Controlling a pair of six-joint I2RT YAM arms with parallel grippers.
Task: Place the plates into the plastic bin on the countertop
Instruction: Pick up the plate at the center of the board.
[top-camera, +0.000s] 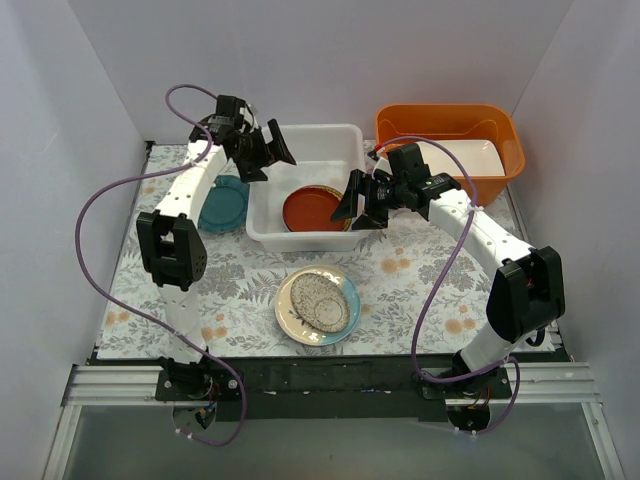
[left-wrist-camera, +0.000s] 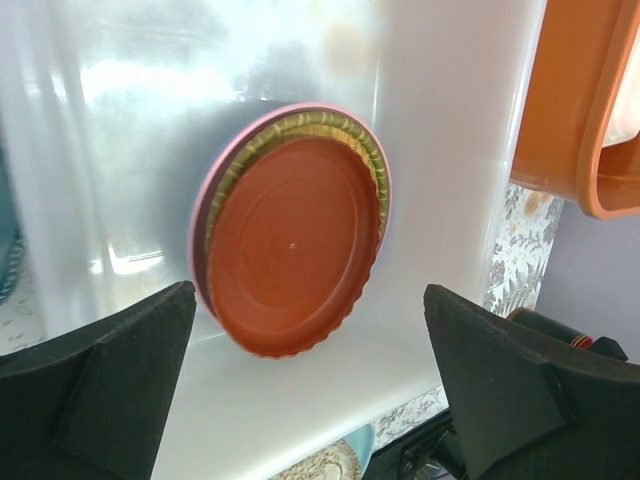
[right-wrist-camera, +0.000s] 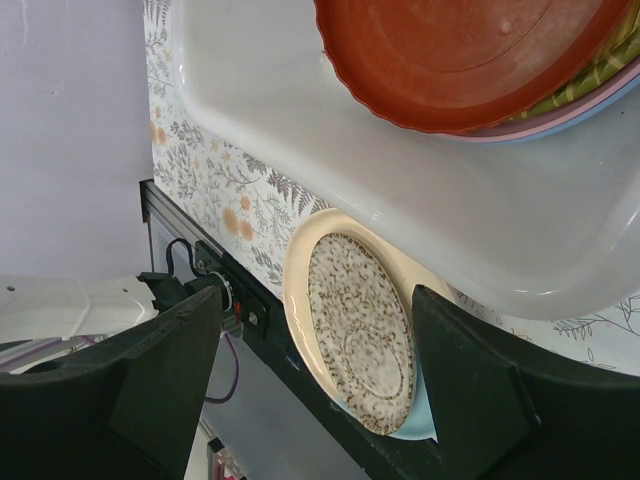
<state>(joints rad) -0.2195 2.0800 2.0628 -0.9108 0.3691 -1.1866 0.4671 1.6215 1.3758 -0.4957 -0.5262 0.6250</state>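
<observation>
Speckled round cream plate (top-camera: 318, 303) in front of white translucent plastic bin (top-camera: 300, 236): likely stiff, slippery, breakable; pinch rim. Left gripper (top-camera: 268, 152), right gripper (top-camera: 355, 203): jaws apart, empty.

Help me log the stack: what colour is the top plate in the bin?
The top plate is red-brown; the left wrist view shows it best.

In the bin (top-camera: 300, 240), the red plate (top-camera: 312, 208) covers its stack; only rims of the yellow plate (left-wrist-camera: 310, 122) and pink plate (left-wrist-camera: 214, 180) show. Near the desk's (top-camera: 400, 278) left edge the left arm (top-camera: 192, 183) hides part of the teal plate (top-camera: 226, 210). The right wrist view crops the red plate, and the speckled plate's (right-wrist-camera: 360, 320) bottom shows between the right fingers.
</observation>
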